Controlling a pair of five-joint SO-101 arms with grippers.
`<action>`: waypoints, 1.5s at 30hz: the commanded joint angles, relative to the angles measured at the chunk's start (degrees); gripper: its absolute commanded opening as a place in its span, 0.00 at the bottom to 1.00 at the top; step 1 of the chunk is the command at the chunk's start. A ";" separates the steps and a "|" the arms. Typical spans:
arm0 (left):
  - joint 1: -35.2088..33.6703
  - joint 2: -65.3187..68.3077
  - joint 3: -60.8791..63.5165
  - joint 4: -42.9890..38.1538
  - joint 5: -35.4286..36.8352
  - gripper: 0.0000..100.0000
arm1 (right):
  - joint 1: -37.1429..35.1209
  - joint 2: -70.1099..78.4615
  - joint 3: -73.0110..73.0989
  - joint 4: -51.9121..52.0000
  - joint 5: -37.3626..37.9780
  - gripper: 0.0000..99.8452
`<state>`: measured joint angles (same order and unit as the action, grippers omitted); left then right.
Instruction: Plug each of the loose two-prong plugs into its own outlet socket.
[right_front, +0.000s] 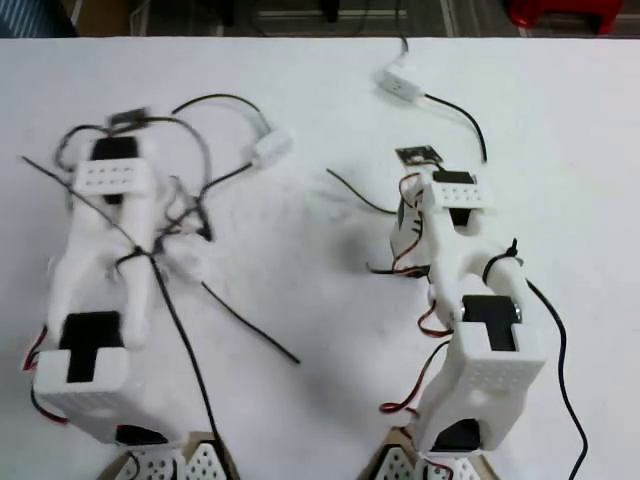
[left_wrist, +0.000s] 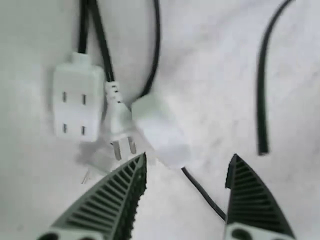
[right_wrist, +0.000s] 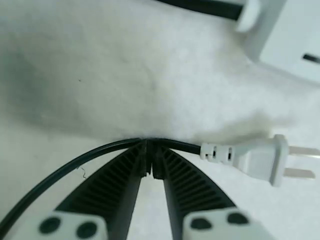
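Overhead, two arms stand side by side on the white table (right_front: 320, 300) amid loose black cords.
High view: one outlet socket (right_front: 400, 83) lies near the far edge and a second socket (right_front: 270, 147) lies between the arms. Left wrist view: the left gripper (left_wrist: 188, 159) gapes wide, holding nothing, over a two-prong plug (left_wrist: 117, 122) just beside a white outlet (left_wrist: 75, 102) (a blurred white block (left_wrist: 160, 130) touches that plug). Right wrist view: the right gripper (right_wrist: 151, 152) is pinched on a black cord (right_wrist: 60, 167) just behind its white plug (right_wrist: 260, 160), with a socket corner (right_wrist: 290, 35) near.
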<state>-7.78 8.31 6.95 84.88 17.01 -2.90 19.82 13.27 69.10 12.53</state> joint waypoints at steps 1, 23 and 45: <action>1.89 -3.21 -0.53 1.14 4.13 0.26 | -1.71 0.84 0.00 -0.48 0.44 0.02; -4.00 -3.12 14.59 -19.96 0.18 0.06 | -1.71 0.84 0.00 -0.48 0.44 0.02; 20.97 2.33 15.12 -19.78 -14.07 0.03 | 0.31 0.84 -0.09 -0.48 0.44 0.02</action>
<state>14.90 9.45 19.25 69.23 4.44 -2.46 19.82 13.27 69.10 12.53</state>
